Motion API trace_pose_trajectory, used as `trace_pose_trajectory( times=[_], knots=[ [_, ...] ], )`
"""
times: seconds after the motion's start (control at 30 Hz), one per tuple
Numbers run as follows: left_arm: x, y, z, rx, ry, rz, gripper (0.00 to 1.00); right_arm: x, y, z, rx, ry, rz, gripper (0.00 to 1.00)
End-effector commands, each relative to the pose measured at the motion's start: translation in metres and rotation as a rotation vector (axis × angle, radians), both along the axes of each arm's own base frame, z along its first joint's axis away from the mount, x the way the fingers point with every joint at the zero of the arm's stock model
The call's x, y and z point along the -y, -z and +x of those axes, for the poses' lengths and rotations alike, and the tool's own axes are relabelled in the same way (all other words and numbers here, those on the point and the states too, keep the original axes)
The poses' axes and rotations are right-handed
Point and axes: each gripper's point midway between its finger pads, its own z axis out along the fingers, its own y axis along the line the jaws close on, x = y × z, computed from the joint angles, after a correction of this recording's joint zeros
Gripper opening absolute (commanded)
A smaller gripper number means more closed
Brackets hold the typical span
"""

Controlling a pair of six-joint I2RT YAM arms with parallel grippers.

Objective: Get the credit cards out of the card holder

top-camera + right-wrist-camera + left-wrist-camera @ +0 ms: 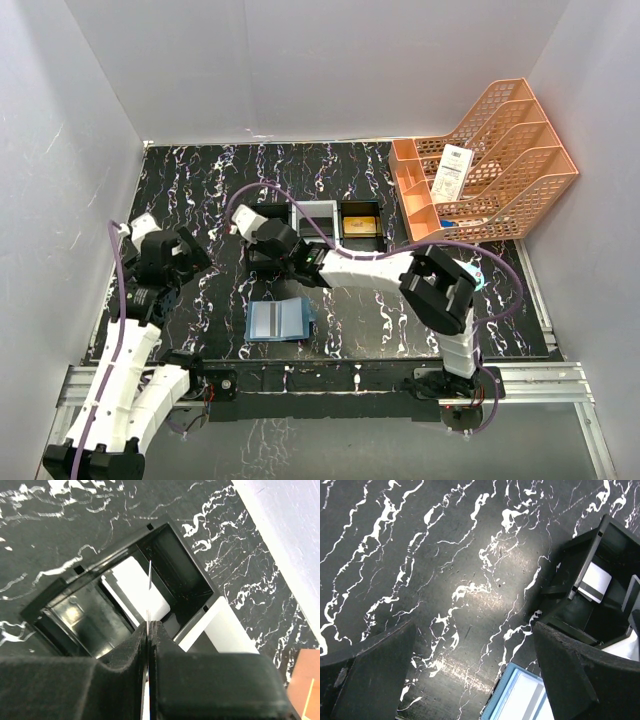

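White walls around a black marble-veined table (200, 180). card holder (278, 320) lies opened flat at lower centre of the top view, near the front edge. Its pale inner pockets face up and its long axis runs left-right across the frame, slightly tilted. One of its corners shows at the bottom of the left wrist view. Black three-compartment tray (300, 207) sits at frame centre just above it, apart from it. gold card (360, 225) lies flat in the tray's right-hand compartment. Right arm reaches from its base at lower right, elbow raised, forearm running left across the table to the tray's left compartment. right claw (150, 624) is pressed together, pinching a thin credit card (149, 590) seen edge-on. That card stands on edge, long axis running straight out from the fingertips over the compartment. A white card with a dark stripe (595, 582) lies inside that compartment. Left arm is folded up at the left edge of the table, well apart from the tray. left claw (474, 645) is spread wide, holding nothing, aimed down at bare table. Orange file rack (500, 150) at upper right holds a white barcoded slip (452, 172).
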Motion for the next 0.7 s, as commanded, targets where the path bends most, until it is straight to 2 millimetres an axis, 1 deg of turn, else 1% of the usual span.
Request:
trace_pose_trajectory(
  times=[0.0,0.13,0.43,0.57,0.67],
  knots=[
    [-0.022,-0.020,-0.011,0.068,-0.120,0.040,0.99,-0.003,-0.018,0.025,0.122,0.040,-0.044,0.00],
    [-0.026,-0.027,-0.015,0.108,-0.140,0.041,0.99,-0.008,-0.003,0.036,0.132,0.031,-0.095,0.00],
    [-0.029,-0.029,-0.017,0.114,-0.162,0.047,0.99,-0.017,0.009,0.058,0.134,0.024,-0.113,0.00],
    [-0.030,-0.031,-0.018,0.125,-0.169,0.046,0.99,-0.022,0.021,0.064,0.128,0.014,-0.137,0.00],
    [-0.030,-0.031,-0.018,0.128,-0.163,0.046,0.99,-0.022,0.028,0.070,0.129,0.034,-0.157,0.00]
  ],
)
